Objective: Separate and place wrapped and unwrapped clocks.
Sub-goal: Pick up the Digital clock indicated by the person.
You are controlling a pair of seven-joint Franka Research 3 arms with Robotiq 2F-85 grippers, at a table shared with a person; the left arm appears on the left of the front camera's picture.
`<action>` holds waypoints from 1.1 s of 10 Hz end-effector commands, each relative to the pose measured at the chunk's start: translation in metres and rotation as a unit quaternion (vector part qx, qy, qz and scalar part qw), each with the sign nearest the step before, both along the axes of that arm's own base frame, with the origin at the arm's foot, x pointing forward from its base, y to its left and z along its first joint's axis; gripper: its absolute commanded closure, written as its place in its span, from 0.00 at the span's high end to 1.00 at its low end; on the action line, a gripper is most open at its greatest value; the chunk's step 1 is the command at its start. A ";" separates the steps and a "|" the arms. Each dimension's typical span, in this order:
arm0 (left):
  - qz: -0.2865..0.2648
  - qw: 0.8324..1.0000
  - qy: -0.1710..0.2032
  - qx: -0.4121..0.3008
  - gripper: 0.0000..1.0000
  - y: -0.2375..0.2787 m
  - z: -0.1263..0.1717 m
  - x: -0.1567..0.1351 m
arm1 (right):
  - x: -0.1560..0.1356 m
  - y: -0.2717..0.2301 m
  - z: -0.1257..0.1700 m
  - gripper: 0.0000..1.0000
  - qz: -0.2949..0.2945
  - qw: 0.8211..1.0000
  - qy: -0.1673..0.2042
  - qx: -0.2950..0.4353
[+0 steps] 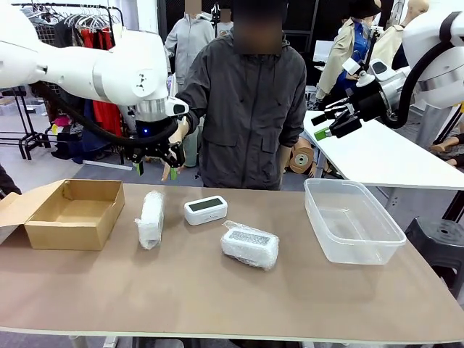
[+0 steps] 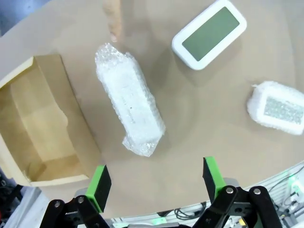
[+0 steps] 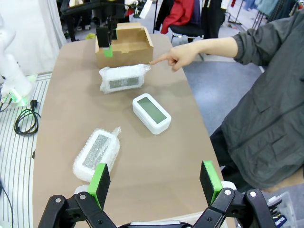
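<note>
2 grippers [image 2: 156, 179] [image 3: 154, 180], wide open, empty

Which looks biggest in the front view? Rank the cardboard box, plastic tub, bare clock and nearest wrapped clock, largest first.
1-2. cardboard box and plastic tub: too alike to rank.
3. nearest wrapped clock, though it lies closer to the camera and its wrap adds bulk.
4. bare clock.
</note>
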State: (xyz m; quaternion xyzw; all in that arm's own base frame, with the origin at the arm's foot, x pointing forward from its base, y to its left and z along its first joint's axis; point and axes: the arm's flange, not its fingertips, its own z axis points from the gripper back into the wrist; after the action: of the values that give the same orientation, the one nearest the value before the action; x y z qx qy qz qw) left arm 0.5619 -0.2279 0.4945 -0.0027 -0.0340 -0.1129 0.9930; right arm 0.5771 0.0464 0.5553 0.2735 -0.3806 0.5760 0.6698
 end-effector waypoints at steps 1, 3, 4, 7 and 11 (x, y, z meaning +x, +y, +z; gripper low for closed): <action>0.012 1.000 0.014 0.017 1.00 -0.003 -0.029 0.012 | 0.000 0.000 0.002 1.00 -0.001 1.000 -0.002 0.000; 0.046 0.999 0.016 0.006 1.00 0.002 -0.055 0.021 | 0.000 0.000 0.002 1.00 -0.001 1.000 -0.002 0.000; 0.058 0.998 0.017 0.000 1.00 0.005 -0.064 0.025 | 0.000 0.000 0.002 1.00 -0.001 1.000 -0.002 0.000; 0.087 0.996 0.010 -0.004 1.00 0.015 -0.095 0.042 | 0.000 0.000 0.002 1.00 -0.001 1.000 -0.002 0.000; 0.109 0.994 0.019 0.020 1.00 0.020 -0.121 0.046 | 0.000 0.000 0.002 1.00 -0.001 1.000 -0.002 0.000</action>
State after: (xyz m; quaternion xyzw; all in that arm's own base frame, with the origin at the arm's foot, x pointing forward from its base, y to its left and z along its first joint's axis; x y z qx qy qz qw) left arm 0.6090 -0.2058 0.3785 0.0039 -0.0054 -0.0190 0.9998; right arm 0.5771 0.0464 0.5554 0.2735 -0.3806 0.5760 0.6697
